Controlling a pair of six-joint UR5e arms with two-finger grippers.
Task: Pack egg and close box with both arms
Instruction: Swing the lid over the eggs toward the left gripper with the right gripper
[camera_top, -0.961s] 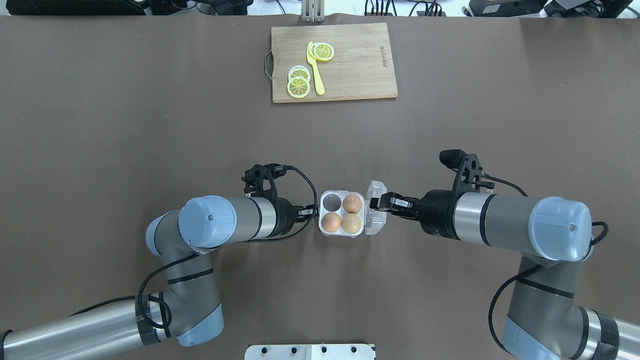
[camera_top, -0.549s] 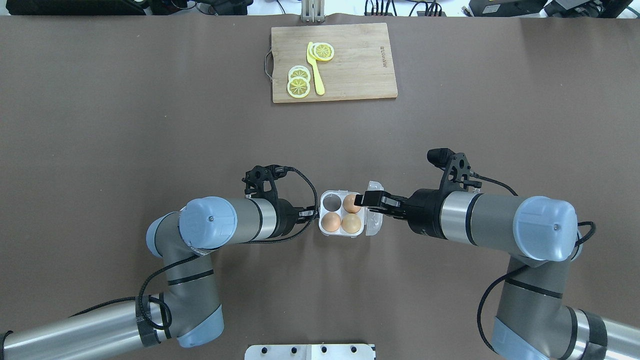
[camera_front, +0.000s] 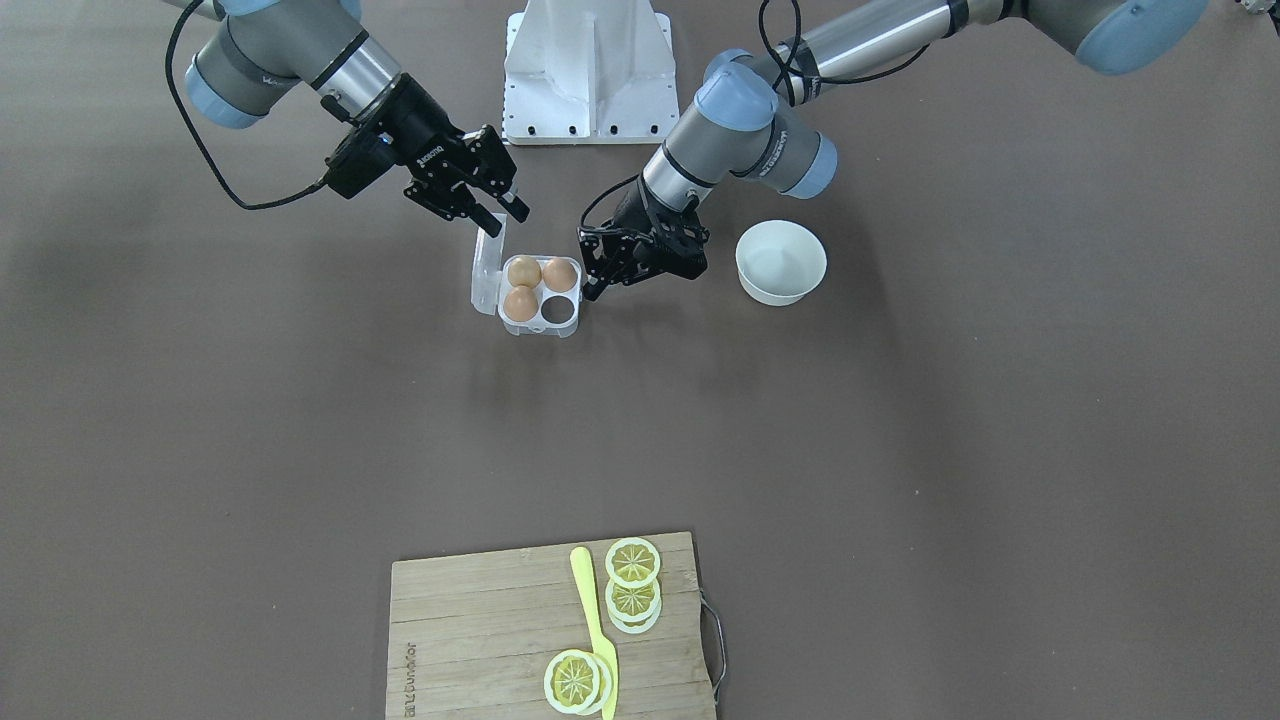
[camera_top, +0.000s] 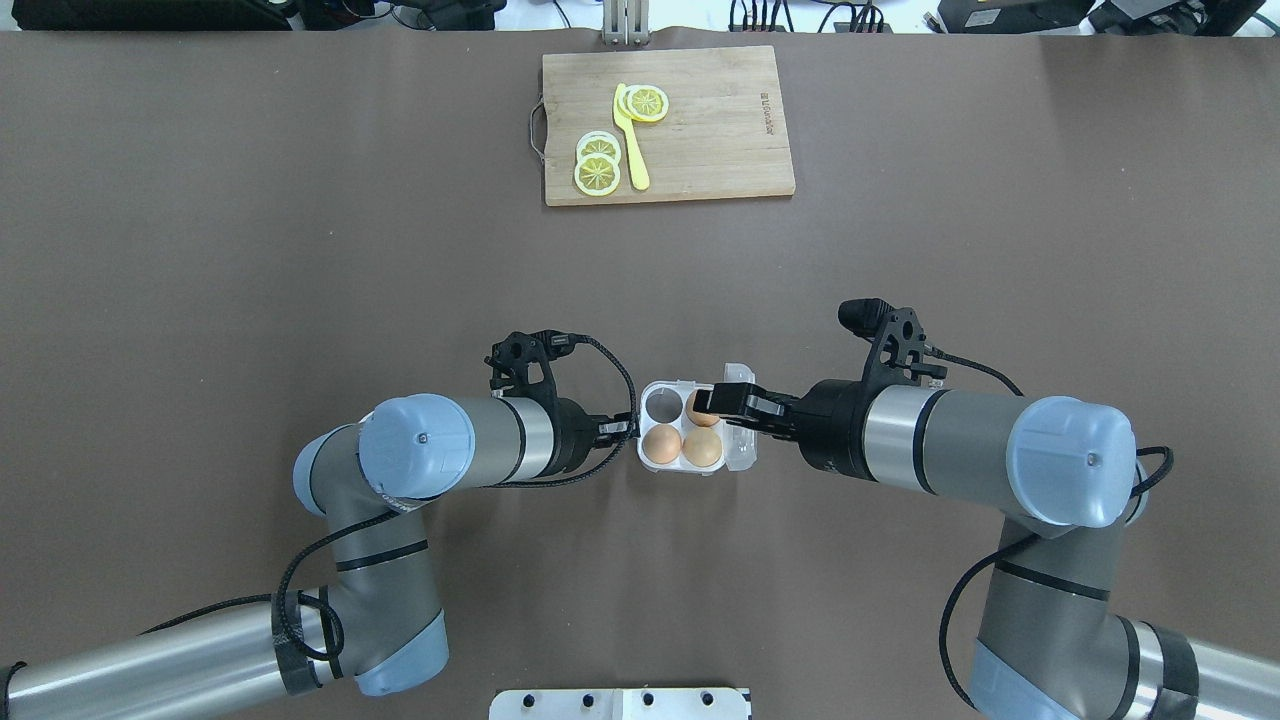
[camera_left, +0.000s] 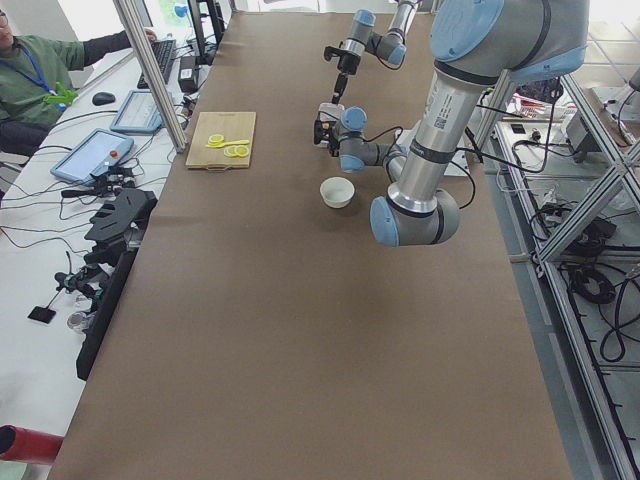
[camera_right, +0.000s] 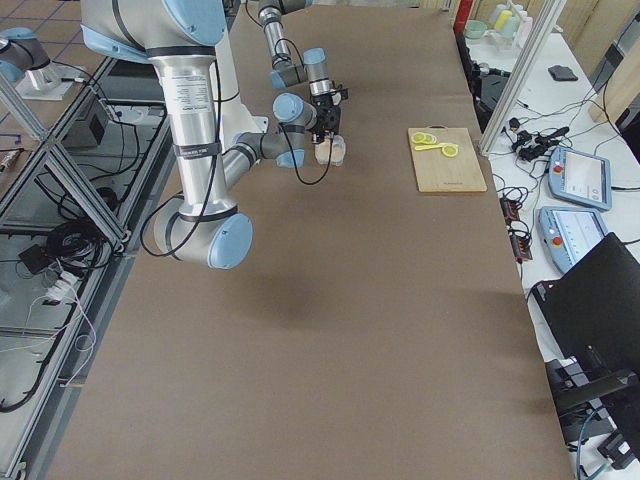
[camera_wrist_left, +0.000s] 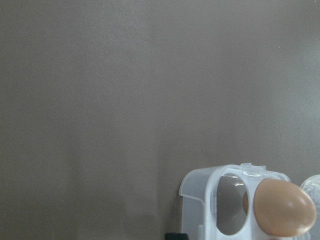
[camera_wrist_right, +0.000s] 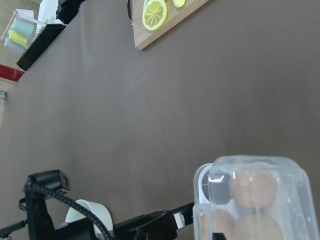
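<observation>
Right black two-finger gripper (camera_top: 706, 400) (jaws parted) has swung the hinged lid (camera_top: 742, 448) of the clear plastic egg box (camera_top: 661, 403) further leftward. Left gripper (camera_top: 622, 428) unmoved, grip unclear. Brown table (camera_top: 300, 250), cluttered white desk (camera_left: 30, 240) alongside.

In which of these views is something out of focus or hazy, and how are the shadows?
Left wrist-mounted view: the egg sits close to the lens and looks soft. Right wrist-mounted view: the clear lid fills the near corner and hazes whatever lies behind it. Exterior front-facing view: shadows on the table are soft and wide.
</observation>
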